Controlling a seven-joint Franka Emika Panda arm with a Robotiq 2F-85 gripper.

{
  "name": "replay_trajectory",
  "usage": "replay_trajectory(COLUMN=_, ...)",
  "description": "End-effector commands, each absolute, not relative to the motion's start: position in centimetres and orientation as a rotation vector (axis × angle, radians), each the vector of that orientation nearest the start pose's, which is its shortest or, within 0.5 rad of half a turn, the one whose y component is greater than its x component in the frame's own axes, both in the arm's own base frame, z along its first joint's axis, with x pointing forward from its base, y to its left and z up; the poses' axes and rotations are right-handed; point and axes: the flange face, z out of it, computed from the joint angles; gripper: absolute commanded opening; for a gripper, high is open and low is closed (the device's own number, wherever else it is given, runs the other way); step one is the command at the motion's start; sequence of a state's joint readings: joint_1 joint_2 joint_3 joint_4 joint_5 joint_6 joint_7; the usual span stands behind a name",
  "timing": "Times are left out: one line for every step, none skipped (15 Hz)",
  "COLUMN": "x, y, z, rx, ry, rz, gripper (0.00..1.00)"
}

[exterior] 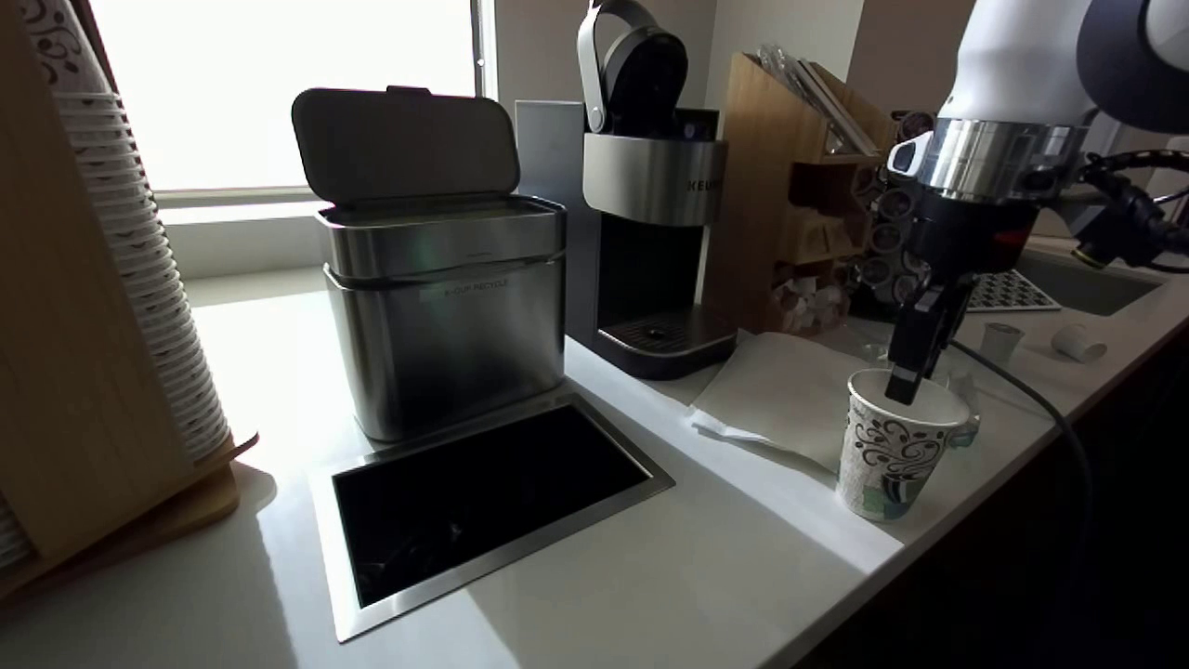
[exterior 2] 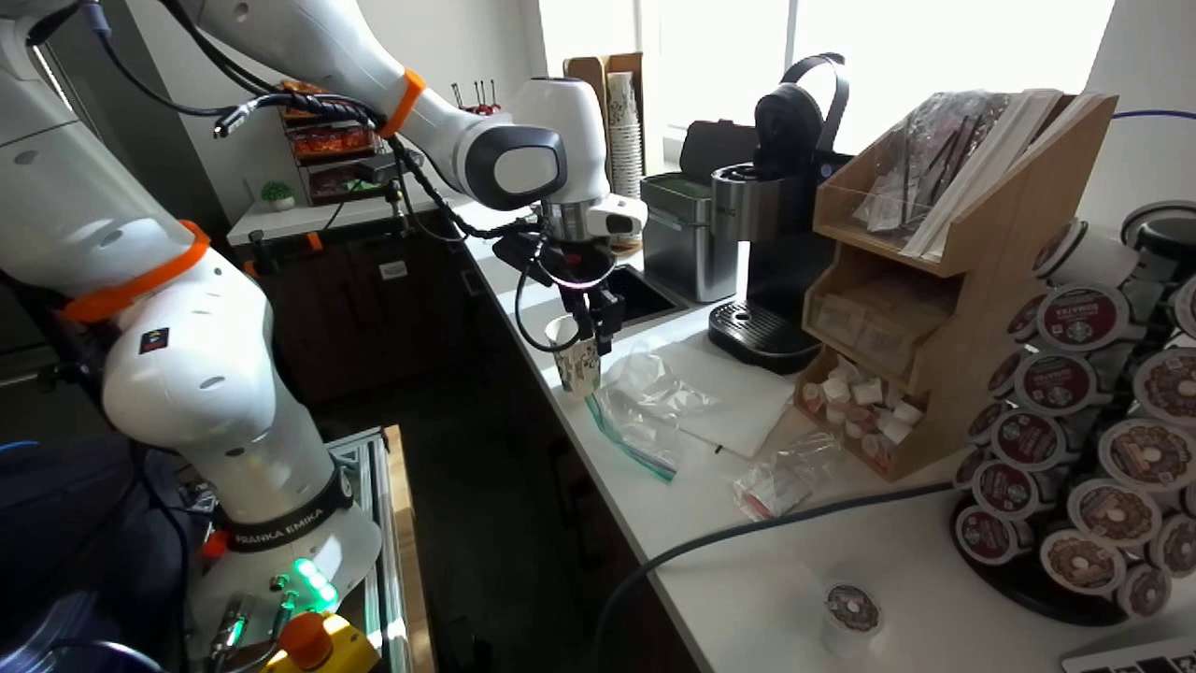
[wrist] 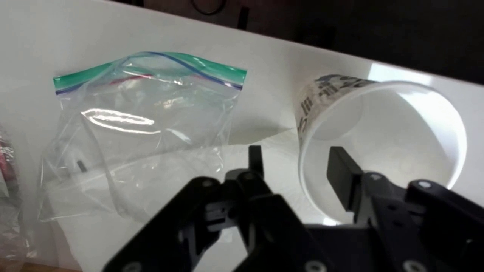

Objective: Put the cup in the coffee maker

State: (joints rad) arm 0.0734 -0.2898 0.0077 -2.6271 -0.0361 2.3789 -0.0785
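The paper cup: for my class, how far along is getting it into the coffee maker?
Done: the open gripper is at the cup, one finger over or inside its mouth, the other outside. In hand: apparently lining up a grasp; the rim shows between the parted fingers. Left: closing, lifting and placing, since the cup stands on the counter, apart from the coffee maker.

White counter [exterior: 669,571], steel-framed opening [exterior: 506,553] set in it; paper cup [exterior: 892,465] standing near front edge, zip bag [wrist: 159,105] just beside, partly over flat white paper [exterior: 790,400]; black coffee maker [exterior: 655,181], steel bin [exterior: 455,334], wooden cup-stack holder [exterior: 84,307], wooden organizer [exterior 2: 1014,252], pod carousel [exterior 2: 1018,594], loose upright pod [exterior 2: 852,617], small clear packet [exterior 2: 785,481]; dark cable [exterior 2: 747,530] across
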Motion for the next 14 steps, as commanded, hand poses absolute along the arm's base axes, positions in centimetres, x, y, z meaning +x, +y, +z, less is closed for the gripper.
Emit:
replay_trajectory(x=41.2, y=3.1, z=34.2, rx=-3.164, ry=-0.298, rz=-0.059, gripper=0.19)
replay_trajectory(x=41.3, y=3.1, z=34.1, rx=-3.161, ry=-0.292, rz=-0.070, gripper=0.11)
replay_trajectory(x=41.5, y=3.1, z=34.2, rx=-3.159, ry=-0.283, rz=-0.085, gripper=0.04)
replay_trajectory(x=41.7, y=3.2, z=34.3, rx=-3.154, ry=-0.281, rz=-0.107, gripper=0.00)
replay_trajectory(x=41.9, y=3.3, z=34.3, rx=-3.150, ry=-0.282, rz=-0.119, gripper=0.00)
replay_trajectory(x=42.1, y=3.5, z=34.4, rx=-3.149, ry=-0.281, rz=-0.136, gripper=0.00)
replay_trajectory(x=42.4, y=3.7, z=34.6, rx=-3.146, ry=-0.286, rz=-0.148, gripper=0.02)
replay_trajectory(x=42.5, y=3.8, z=34.9, rx=-3.147, ry=-0.287, rz=-0.166, gripper=0.01)
replay_trajectory(x=42.8, y=3.9, z=35.3, rx=-3.151, ry=-0.282, rz=-0.202, gripper=0.01)
replay_trajectory(x=43.0, y=3.9, z=35.8, rx=-3.156, ry=-0.272, rz=-0.233, gripper=0.01)
replay_trajectory(x=43.3, y=3.9, z=36.2, rx=-3.159, ry=-0.259, rz=-0.270, gripper=0.00)
replay_trajectory(x=43.7, y=3.7, z=36.7, rx=-3.161, ry=-0.231, rz=-0.321, gripper=0.01)
replay_trajectory(x=44.1, y=3.6, z=37.1, rx=-3.152, ry=-0.212, rz=-0.363, gripper=0.01)
replay_trajectory(x=44.6, y=3.4, z=37.6, rx=-3.139, ry=-0.183, rz=-0.415, gripper=0.01)
